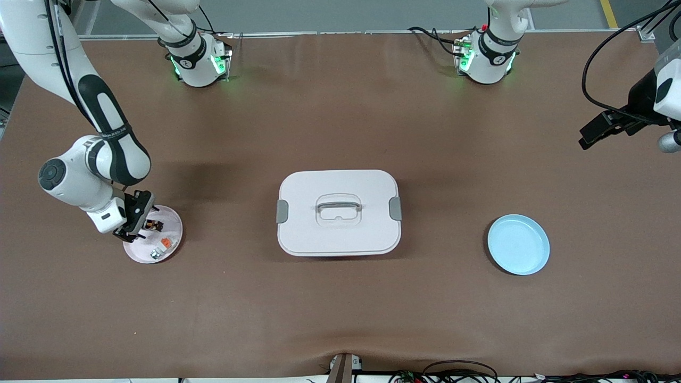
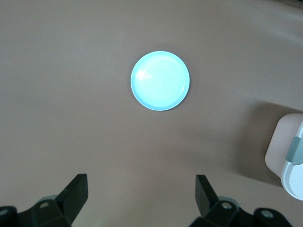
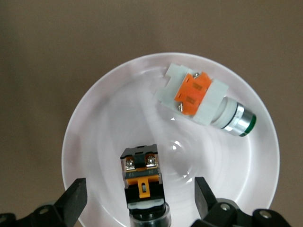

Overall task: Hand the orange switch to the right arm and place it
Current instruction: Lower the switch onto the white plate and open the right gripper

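The blue plate (image 1: pixel 518 244) sits empty on our table's left side. On the pink dish (image 1: pixel 173 242), between our right gripper's (image 3: pixel 137 198) parted fingers, lies the orange switch (image 3: pixel 142 182): light, rigid, best pinched across its black body. Our left gripper (image 2: pixel 142 198) waits, spread.

**Orange switch: item record**

Orange switch (image 3: pixel 142 182) (image 1: pixel 154 225): small blocky black component with an orange centre part and two metal screws on its upper face. It is laid flat in the pink plate (image 3: pixel 94 142) (image 1: pixel 173 219), apart from the white-and-orange piece also in the plate. No finger is touching it.
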Controlling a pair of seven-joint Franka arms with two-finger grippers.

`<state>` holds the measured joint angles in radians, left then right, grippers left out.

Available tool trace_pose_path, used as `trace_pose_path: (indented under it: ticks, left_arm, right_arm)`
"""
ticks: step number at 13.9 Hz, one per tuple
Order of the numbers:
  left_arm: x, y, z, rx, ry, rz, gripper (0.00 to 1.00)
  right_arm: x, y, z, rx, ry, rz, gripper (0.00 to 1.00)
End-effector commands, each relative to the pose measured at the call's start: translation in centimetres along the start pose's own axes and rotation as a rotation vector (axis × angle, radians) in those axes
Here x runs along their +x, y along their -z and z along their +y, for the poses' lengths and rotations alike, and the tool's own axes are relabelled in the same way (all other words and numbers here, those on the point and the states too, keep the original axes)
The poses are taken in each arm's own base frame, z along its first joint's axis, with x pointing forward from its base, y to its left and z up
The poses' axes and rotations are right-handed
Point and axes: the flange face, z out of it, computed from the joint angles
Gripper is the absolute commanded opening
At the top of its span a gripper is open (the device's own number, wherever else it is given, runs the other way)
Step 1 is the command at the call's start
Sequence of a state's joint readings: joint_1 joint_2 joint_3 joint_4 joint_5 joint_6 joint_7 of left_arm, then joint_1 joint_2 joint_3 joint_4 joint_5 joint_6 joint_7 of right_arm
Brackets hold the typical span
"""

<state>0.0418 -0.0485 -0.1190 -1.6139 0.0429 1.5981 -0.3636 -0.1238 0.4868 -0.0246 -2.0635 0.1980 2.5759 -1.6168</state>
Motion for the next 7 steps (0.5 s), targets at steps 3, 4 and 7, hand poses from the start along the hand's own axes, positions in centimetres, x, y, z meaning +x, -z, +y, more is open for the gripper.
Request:
trace_pose_path:
  ticks: [3,4,7]
  left_arm:
    - [-0.6,0.7,0.1,-0.020,0.012,0.013,1.00]
    - [-0.6,0.6,0.1,-0.020,0.012,0.012,1.00]
    - [-0.6,0.6,0.1,-0.021,0.012,0.011,1.00]
  right_arm:
    - [0.6,6.3,2.8,0.079,-0.038,0.048,1.00]
    - [0.1,7.3,3.2,0.107,-0.071,0.053,1.00]
    - [0.2,10.7,4.4,0.134,-0.181,0.056,1.00]
